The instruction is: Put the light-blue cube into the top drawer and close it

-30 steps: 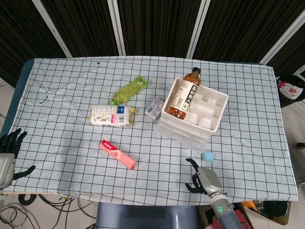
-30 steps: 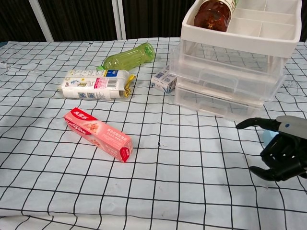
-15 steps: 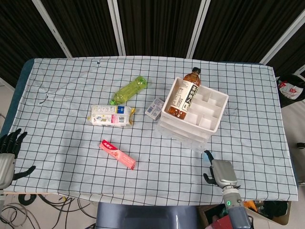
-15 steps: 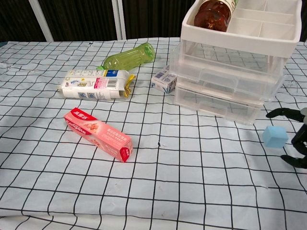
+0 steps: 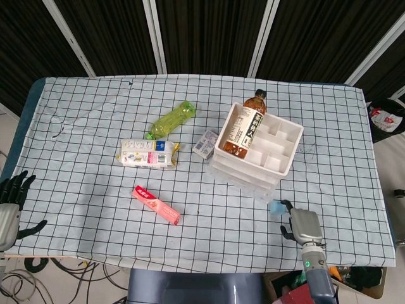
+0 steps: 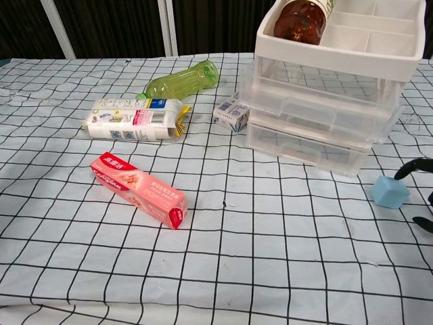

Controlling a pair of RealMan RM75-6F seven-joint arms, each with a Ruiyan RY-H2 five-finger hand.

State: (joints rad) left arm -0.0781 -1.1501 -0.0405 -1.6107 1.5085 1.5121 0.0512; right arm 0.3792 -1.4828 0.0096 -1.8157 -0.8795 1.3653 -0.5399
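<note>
Light-blue cube rests on the checked table before the closed drawer unit; the right hand sits beside it, fingers seemingly spread, apparently lining up a grasp. Left hand waits spread, holding nothing.

The right hand has shifted rightward, uncovering the light-blue cube.
</note>
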